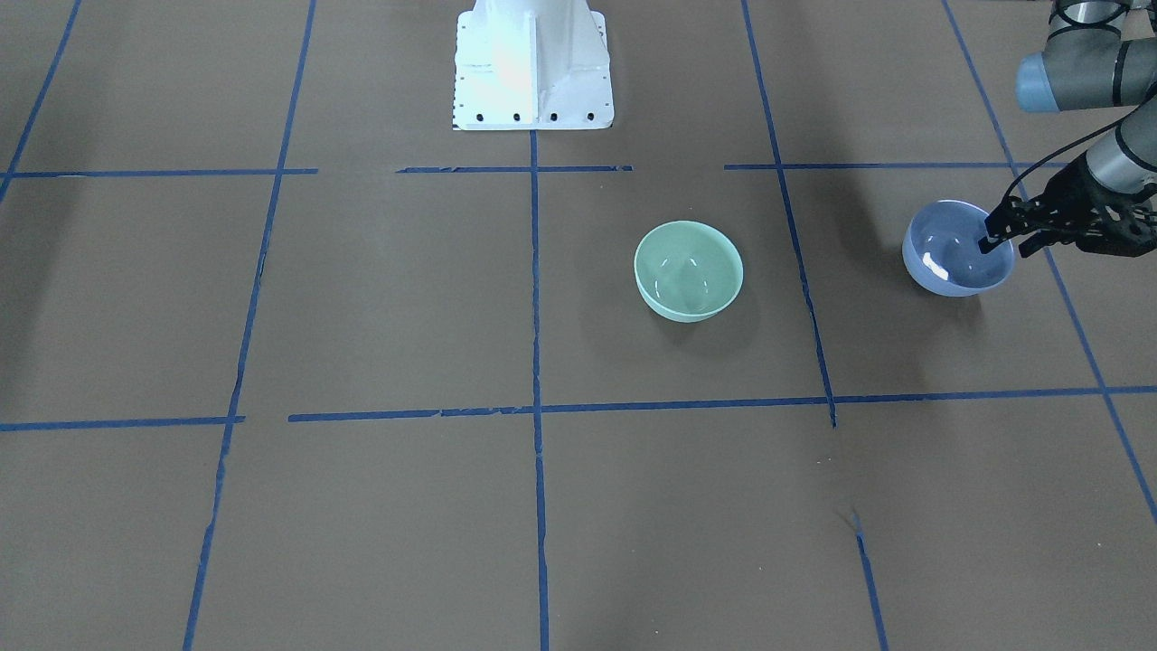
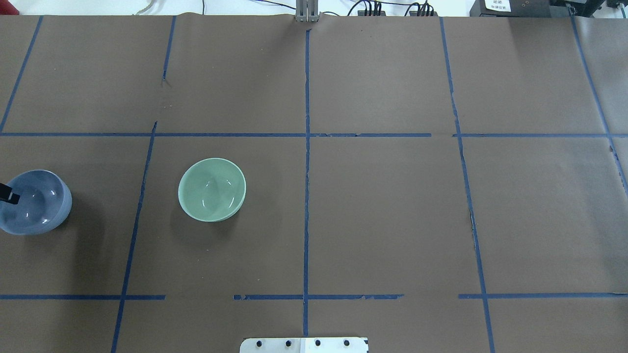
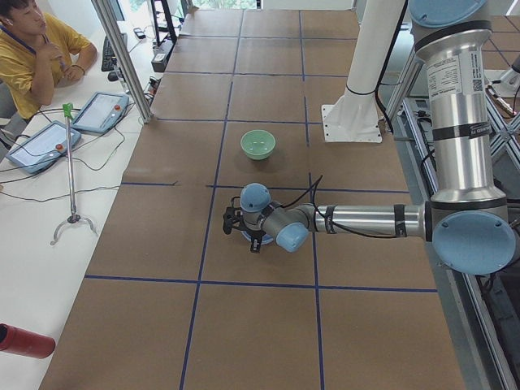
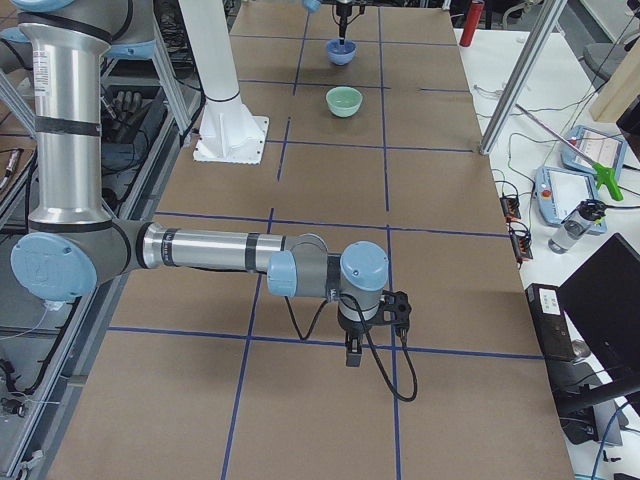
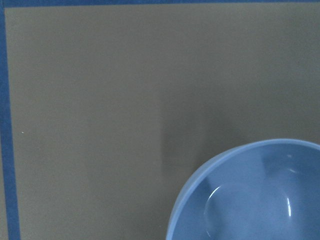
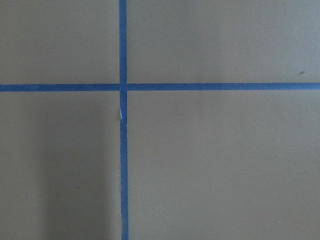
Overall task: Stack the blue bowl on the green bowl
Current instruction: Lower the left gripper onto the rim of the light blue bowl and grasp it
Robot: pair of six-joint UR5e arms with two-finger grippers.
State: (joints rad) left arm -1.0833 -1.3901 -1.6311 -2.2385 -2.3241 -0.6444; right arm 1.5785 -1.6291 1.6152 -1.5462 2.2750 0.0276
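Note:
The blue bowl sits on the table far out on my left side, also seen in the overhead view and close up in the left wrist view. The green bowl stands upright and empty nearer the middle, well apart from the blue one. My left gripper is open, with one finger inside the blue bowl and one outside its rim. My right gripper shows only in the exterior right view, low over bare table far from both bowls; it is open.
Brown paper with a grid of blue tape lines covers the table. The white robot base stands at the back middle. An operator sits beyond the front table edge with tablets and a grabber stick.

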